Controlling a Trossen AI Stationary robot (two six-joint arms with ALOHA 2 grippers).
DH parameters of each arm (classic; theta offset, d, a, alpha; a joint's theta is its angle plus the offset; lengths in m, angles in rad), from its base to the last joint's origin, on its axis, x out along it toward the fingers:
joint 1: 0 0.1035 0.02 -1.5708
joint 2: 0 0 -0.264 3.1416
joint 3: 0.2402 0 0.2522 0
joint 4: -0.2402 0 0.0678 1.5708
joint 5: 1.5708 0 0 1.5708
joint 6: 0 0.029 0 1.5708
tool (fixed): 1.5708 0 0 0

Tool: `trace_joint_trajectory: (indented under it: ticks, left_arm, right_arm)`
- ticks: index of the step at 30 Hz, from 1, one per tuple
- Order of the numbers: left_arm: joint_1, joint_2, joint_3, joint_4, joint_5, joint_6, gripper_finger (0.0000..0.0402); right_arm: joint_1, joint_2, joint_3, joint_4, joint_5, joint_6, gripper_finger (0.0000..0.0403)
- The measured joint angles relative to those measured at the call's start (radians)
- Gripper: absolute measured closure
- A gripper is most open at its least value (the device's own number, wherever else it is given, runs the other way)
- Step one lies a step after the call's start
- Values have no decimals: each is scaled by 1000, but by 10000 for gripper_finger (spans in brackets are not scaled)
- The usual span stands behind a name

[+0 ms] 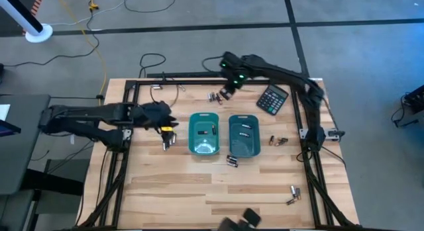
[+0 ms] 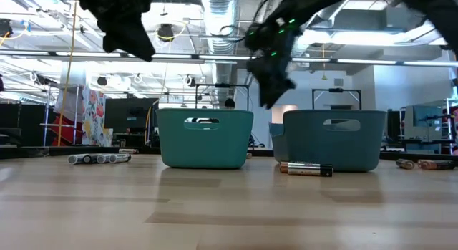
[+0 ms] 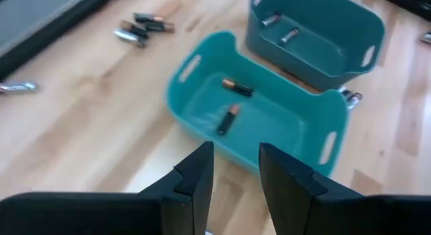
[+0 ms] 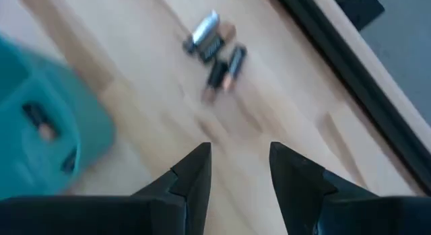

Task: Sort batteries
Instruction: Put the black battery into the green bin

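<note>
Two teal trays stand mid-table: a lighter one [image 1: 203,133] holding two dark, coppery-ended batteries [image 3: 232,104], and a darker one [image 1: 244,135] holding two silvery batteries [image 3: 281,29]. My left gripper [image 3: 236,174] is open and empty, above the table just left of the lighter tray [image 3: 256,120]. My right gripper [image 4: 239,171] is open and empty, above the table near the far edge, close to a small cluster of batteries [image 4: 217,53] lying on the wood [image 1: 215,96]. More batteries lie by the left gripper [image 1: 167,142].
Loose batteries lie in front of the trays [image 1: 232,161], to the right of them [image 1: 278,141] and near the right front corner [image 1: 291,194]. A black calculator [image 1: 272,98] lies at the far right. A dark frame [image 1: 199,77] borders the table.
</note>
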Motion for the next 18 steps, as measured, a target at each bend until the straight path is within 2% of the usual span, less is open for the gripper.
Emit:
trace_joint_trajectory:
  ticks: [10, 18]
  left_arm:
    - [169, -125, 0, -80, 89, 189, 288]
    - [260, -189, 0, -165, 115, 255, 288]
  right_arm:
    - [0, 342, 370, -83, -55, 52, 236]
    - [-22, 478, 481, -164, -56, 104, 237]
